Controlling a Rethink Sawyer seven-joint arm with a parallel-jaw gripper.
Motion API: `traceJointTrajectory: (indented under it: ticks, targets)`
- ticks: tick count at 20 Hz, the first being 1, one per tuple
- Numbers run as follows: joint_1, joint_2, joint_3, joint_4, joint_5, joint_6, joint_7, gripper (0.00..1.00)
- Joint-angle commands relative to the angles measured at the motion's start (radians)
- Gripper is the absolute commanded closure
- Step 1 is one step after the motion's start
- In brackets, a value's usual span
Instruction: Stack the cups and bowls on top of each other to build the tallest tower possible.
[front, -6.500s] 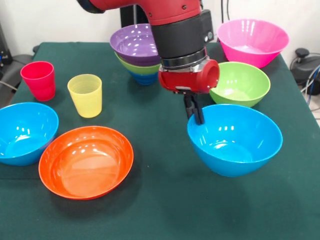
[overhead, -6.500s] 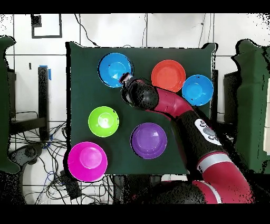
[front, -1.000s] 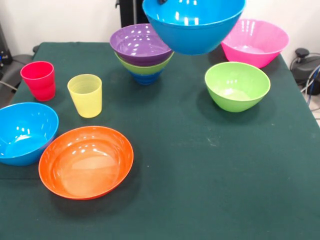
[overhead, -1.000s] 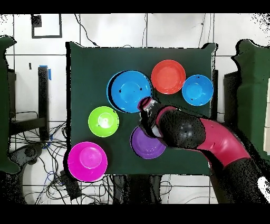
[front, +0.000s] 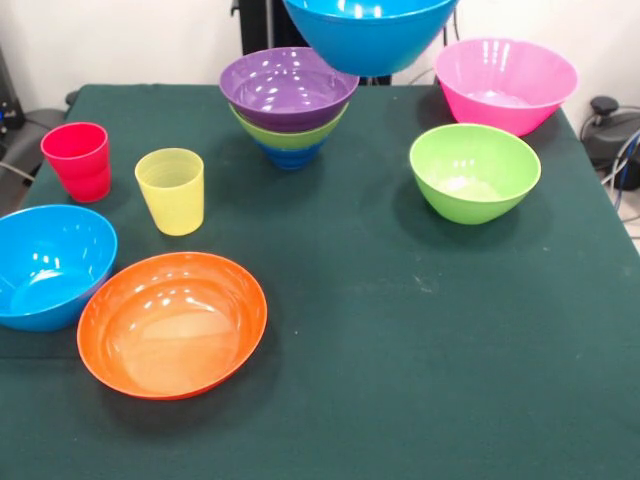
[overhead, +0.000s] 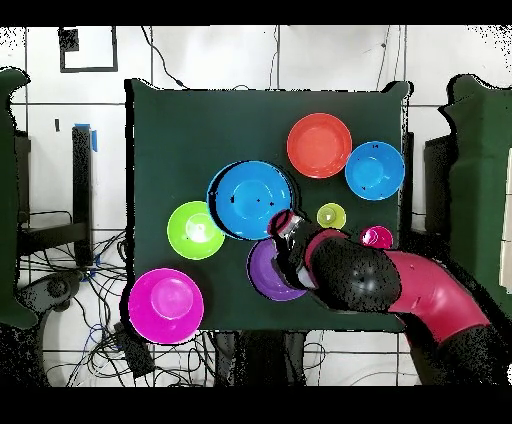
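A: Free room? Clock as in the front view.

B: Table (front: 420, 380) bare from centre to 5 o'clock.

A: Obstacles?

B: Orange bowl (front: 172, 323), light blue bowl (front: 48, 265) at 8; cups (front: 170, 190) at 10; tower (front: 288, 105) at 12, lifted blue bowl (front: 368, 30) above it; green bowl (front: 474, 172), pink bowl (front: 505, 84) at 2.

Arm (overhead: 440, 305): glossy red shell, rounded; black speckled-looking wrist section (overhead: 350, 275) ahead of it. Small red/silver end piece (overhead: 287, 224) at tip. No cables or markings visible.
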Motion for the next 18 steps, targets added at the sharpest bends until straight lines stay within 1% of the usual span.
traceJointTrajectory:
  ticks: [1,6,10,14,18]
  targets:
    - [-0.031,0.030,0.073,0.088,-0.090,-0.025,-0.110,1.00]
    - [-0.079,0.054,0.090,0.106,-0.128,-0.038,-0.127,1.00]
    - [-0.108,0.056,0.113,0.116,-0.149,-0.036,-0.122,1.00]
    - [-0.128,0.061,0.132,0.121,-0.172,-0.038,-0.114,1.00]
    - [-0.135,0.047,0.151,0.129,-0.177,-0.032,-0.096,1.00]
